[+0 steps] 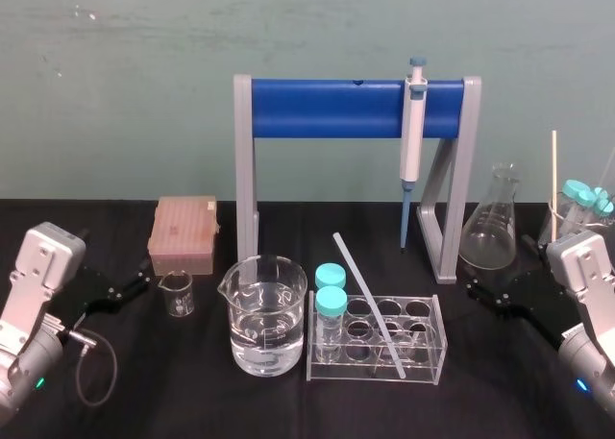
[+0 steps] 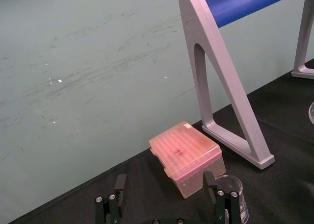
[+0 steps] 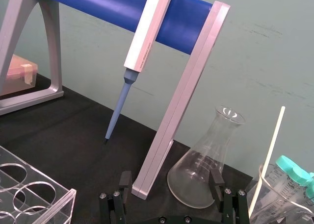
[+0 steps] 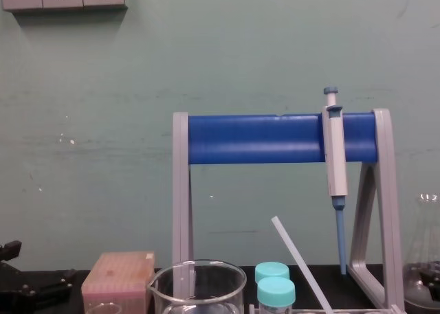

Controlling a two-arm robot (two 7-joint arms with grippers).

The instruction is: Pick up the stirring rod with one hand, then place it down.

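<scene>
**While nothing is being gripped, trouble is waiting**

Since the long translucent white stirring rod (image 1: 368, 303) is leaning in the clear plastic rack (image 1: 423, 370), lower centre, any reaching finger is risking knocking the teal-capped tubes (image 1: 330, 300) beside it. At the lower corners, the left gripper (image 2: 165, 182) and right gripper (image 3: 170, 177) are gaping wide, empty.

no legible text, label, brand or number is seen anywhere in the scene. a faint line of small print is carried on the white body of the pipette (image 3: 141, 50), right of centre, but it cannot be read.
</scene>
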